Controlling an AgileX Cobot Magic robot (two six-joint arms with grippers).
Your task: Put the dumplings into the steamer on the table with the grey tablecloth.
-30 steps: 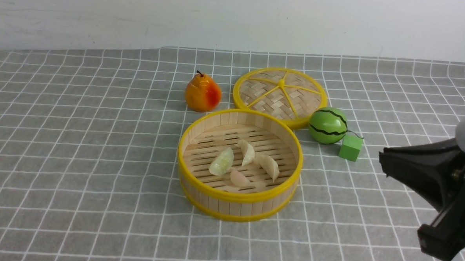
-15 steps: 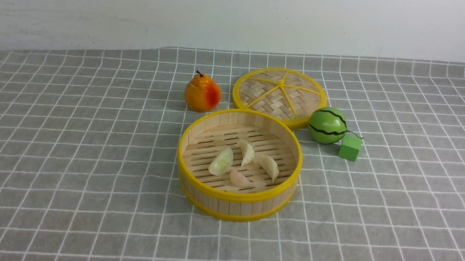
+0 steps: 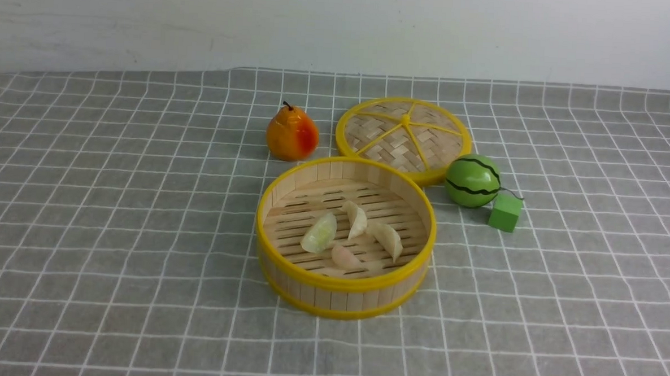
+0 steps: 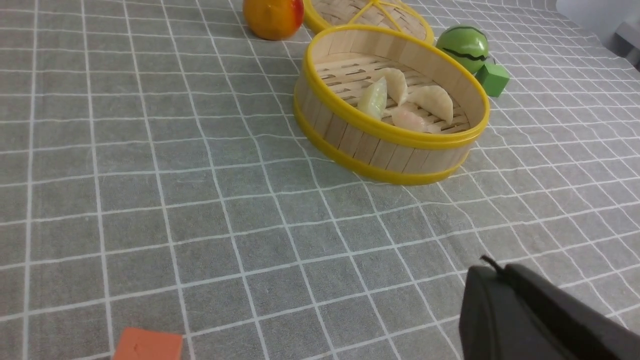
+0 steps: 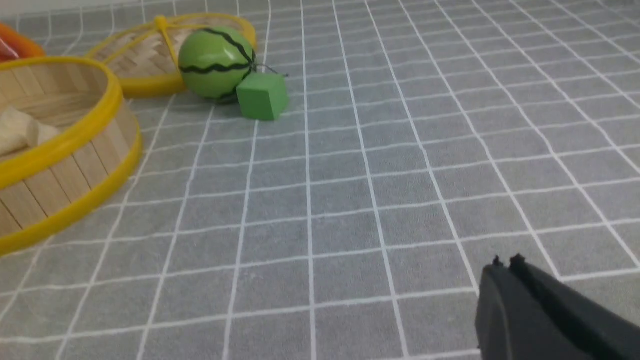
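Left gripper (image 4: 492, 267) jaws: pressed together, empty, above bare cloth (image 4: 150, 150).
Right gripper (image 5: 505, 262) jaws: pressed together, empty.
Steamer (image 3: 343, 283): centre of table (image 3: 84, 228), open.
Dumplings: all four inside steamer, greenish (image 3: 319, 233) at 9 o'clock, pinkish (image 3: 344, 257) at 6, two whitish (image 3: 357, 219) (image 3: 386, 239) at 12 and 3.
Lid (image 3: 403, 135): 1 o'clock of steamer, touching.
Pear (image 3: 291, 133): 11 o'clock.
Melon (image 3: 472, 180), green cube (image 3: 504, 212): 2 o'clock, side by side.

Matt grey tablecloth (image 3: 112, 229); wood-strip steamer (image 3: 342, 298); glossy pear (image 3: 291, 134).

Both arms out of front view; orange block (image 4: 146, 346) cut off by frame edge, pear (image 5: 14, 46) too.
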